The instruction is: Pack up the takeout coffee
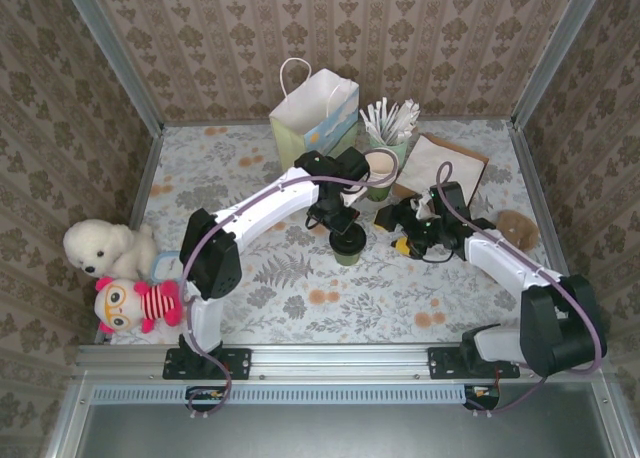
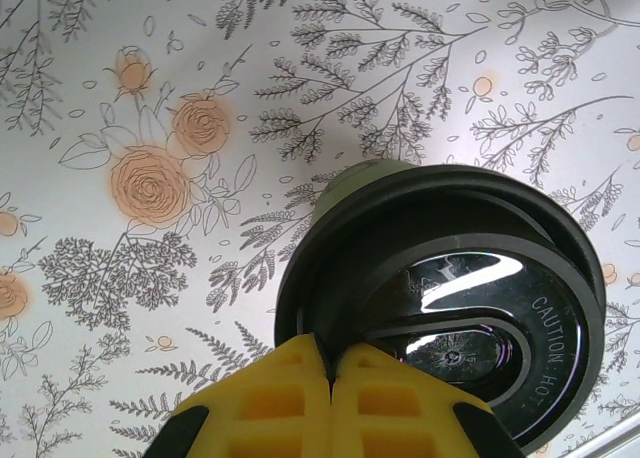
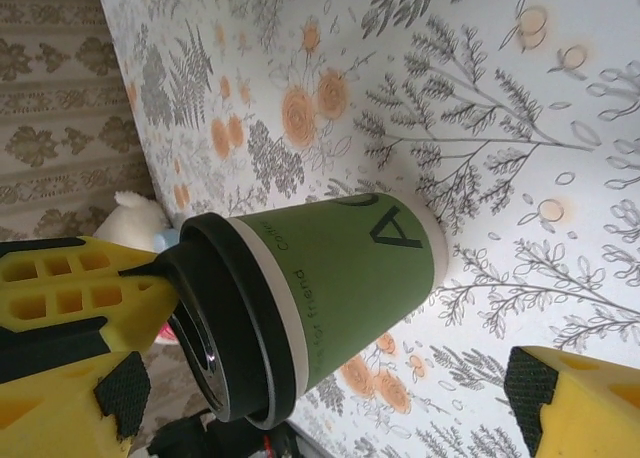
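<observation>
The takeout coffee is a green paper cup with a black lid, upright on the floral table near the middle. In the left wrist view its lid lies just under my yellow fingers, and my left gripper is shut, resting on the lid from above. The top view shows that left gripper directly over the cup. My right gripper is close on the cup's right side and stands open. In the right wrist view the green cup wall lies between the wide-apart fingers of my right gripper, which do not touch it.
A white-and-green paper bag stands open at the back. A green cup holding white sticks and a brown paper pile are to its right. Two plush toys sit at the left edge. A brown round item lies far right.
</observation>
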Robot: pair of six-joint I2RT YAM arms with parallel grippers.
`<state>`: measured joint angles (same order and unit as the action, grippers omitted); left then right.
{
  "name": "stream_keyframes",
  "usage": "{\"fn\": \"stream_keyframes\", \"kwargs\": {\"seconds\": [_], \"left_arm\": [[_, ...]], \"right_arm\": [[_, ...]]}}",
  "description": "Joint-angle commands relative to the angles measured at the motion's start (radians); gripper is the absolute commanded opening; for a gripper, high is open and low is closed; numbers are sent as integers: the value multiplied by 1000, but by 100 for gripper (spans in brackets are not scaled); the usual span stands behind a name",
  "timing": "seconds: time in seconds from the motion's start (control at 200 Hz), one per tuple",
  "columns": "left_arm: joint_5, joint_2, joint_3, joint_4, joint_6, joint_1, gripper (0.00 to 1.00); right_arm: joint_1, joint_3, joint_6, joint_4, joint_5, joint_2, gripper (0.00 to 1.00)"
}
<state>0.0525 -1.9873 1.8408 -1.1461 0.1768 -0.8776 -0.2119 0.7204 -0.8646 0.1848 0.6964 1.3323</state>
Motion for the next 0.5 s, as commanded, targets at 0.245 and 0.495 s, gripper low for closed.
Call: {"fn": "stream_keyframes", "kwargs": {"seconds": [0.245,0.495], "left_arm": [[17,-51,21,-55,-36,-8,0],[17,-42,2,-40,-32,-9,0]], "right_arm": [[-9,48,-3,-45,129,125,94],[-19,48,-2,-54,125,165,94]]}}
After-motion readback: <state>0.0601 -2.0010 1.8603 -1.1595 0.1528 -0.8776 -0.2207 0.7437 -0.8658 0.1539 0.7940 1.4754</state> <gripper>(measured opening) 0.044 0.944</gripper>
